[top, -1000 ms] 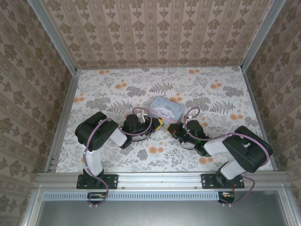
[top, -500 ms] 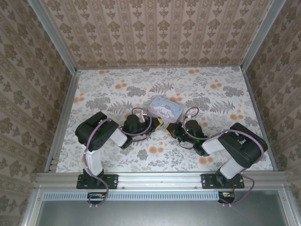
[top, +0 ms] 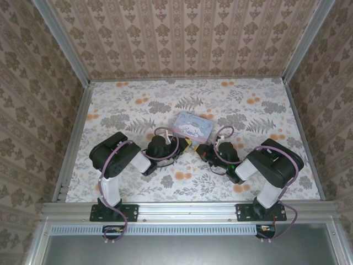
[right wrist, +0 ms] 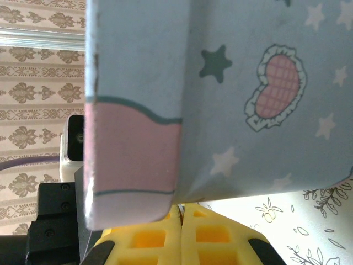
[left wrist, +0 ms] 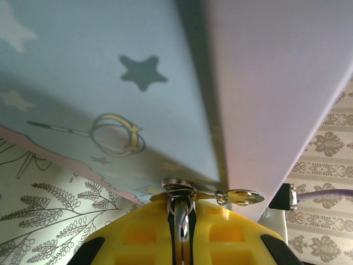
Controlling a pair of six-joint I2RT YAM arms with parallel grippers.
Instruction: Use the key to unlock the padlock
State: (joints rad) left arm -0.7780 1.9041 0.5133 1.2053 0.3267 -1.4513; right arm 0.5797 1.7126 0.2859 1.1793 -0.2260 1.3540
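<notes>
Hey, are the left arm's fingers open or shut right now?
Shut: the left wrist view shows the yellow left fingers pinched on a thin shiny metal piece; cannot tell what it is.

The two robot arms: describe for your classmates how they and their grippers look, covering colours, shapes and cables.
The left arm and right arm match: bulky black housings, white links, black bases on a silver rail, looping purple cables. The left gripper and right gripper have yellow fingers with square pockets and black sides.
</notes>
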